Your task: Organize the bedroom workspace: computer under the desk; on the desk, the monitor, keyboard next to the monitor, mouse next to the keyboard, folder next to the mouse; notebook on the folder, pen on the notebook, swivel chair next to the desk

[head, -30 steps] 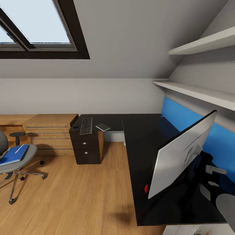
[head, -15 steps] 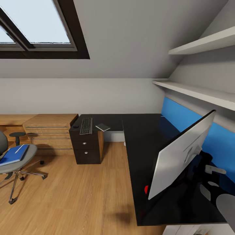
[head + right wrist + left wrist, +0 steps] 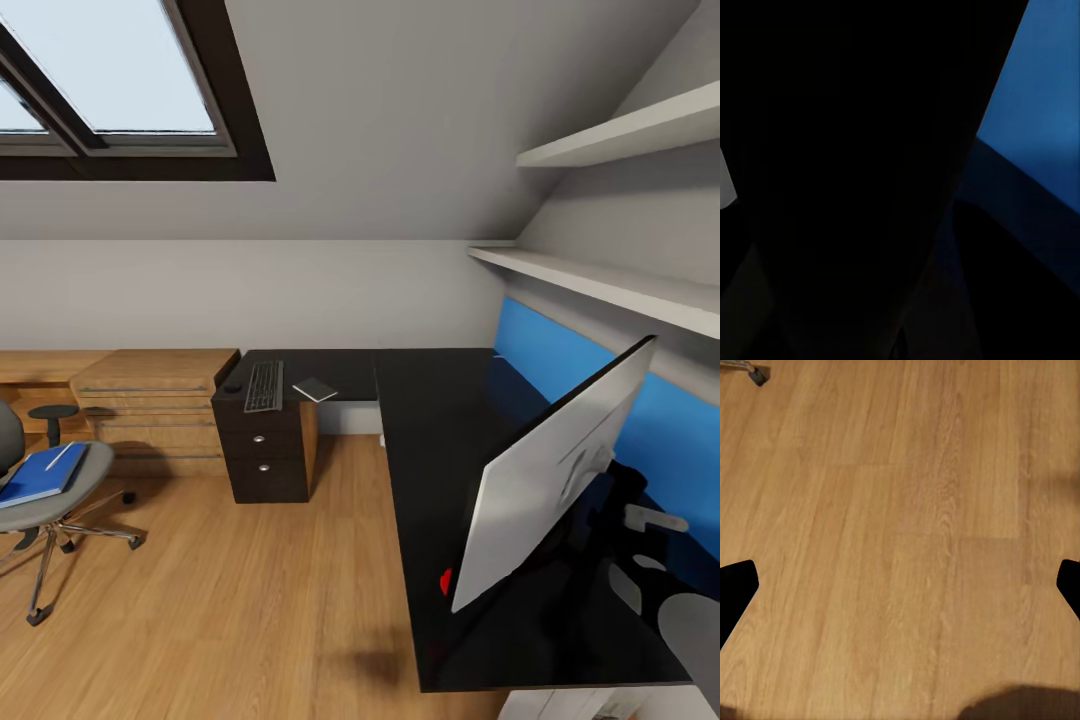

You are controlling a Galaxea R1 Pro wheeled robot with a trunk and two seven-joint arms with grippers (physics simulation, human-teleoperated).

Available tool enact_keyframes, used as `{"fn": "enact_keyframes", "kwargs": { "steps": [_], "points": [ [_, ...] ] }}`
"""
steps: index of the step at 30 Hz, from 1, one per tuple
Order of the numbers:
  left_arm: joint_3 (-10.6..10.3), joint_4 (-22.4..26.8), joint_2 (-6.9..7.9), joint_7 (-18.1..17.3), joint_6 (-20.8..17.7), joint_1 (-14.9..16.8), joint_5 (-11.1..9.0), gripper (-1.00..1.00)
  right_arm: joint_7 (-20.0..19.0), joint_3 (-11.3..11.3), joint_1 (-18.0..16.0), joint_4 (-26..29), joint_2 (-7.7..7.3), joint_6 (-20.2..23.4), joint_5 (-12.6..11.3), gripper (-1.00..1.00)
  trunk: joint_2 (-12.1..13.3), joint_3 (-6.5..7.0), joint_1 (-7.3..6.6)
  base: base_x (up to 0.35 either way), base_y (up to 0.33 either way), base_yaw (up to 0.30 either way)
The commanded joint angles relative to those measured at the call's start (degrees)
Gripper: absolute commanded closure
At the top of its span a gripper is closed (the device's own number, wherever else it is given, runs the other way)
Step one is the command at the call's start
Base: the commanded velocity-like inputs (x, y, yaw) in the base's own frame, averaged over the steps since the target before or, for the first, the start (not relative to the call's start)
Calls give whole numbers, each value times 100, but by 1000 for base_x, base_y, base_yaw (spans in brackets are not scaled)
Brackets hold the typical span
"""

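The monitor point(image 3: 550, 480) leans tilted over the black desk point(image 3: 440, 420) at the right, its pale back toward me. My right arm point(image 3: 655, 520) reaches in behind it, and the right wrist view is pressed close to a dark surface, so the fingers are hidden. My left gripper point(image 3: 907, 585) hangs open over bare wood floor. Keyboard point(image 3: 264, 386), dark mouse point(image 3: 232, 388) and grey notebook point(image 3: 316, 389) lie on the desk's far left wing. The blue folder point(image 3: 40, 474) with a white pen point(image 3: 62, 456) rests on the swivel chair point(image 3: 60, 500) at the far left.
A dark drawer unit point(image 3: 265, 455) stands under the desk's left wing, beside a wooden dresser point(image 3: 150, 410). White shelves point(image 3: 600, 280) run above the blue wall panel point(image 3: 560, 370). A small red object point(image 3: 447, 580) lies by the monitor's lower corner. Open wood floor point(image 3: 250, 600) lies between chair and desk.
The monitor has shifted slightly left and down with the right arm. Everything else stands as before.
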State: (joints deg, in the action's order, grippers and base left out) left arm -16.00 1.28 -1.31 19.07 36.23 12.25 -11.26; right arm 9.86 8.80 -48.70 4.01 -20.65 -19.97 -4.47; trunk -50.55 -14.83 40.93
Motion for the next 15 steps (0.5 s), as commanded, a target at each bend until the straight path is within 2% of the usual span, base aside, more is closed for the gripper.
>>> {"fn": "enact_keyframes", "kwargs": {
  "steps": [1, 6, 15],
  "points": [
    [-52, -5, -3, 24, 16, 6, -43, -100, -23, -136, 0, -18, 61, -14, -36, 100, -4, -9, 1, 0, 0, 96],
    [-52, -4, -3, 26, 16, 6, -43, -100, -24, -141, 0, -19, 61, -15, -36, 100, -4, -9, 1, 0, 0, 203],
    [-52, -5, -1, 27, 16, 6, -43, -100, -28, -147, 0, -23, 61, -13, -36, 100, -4, -9, 1, 0, 0, 272]
  ]
}}
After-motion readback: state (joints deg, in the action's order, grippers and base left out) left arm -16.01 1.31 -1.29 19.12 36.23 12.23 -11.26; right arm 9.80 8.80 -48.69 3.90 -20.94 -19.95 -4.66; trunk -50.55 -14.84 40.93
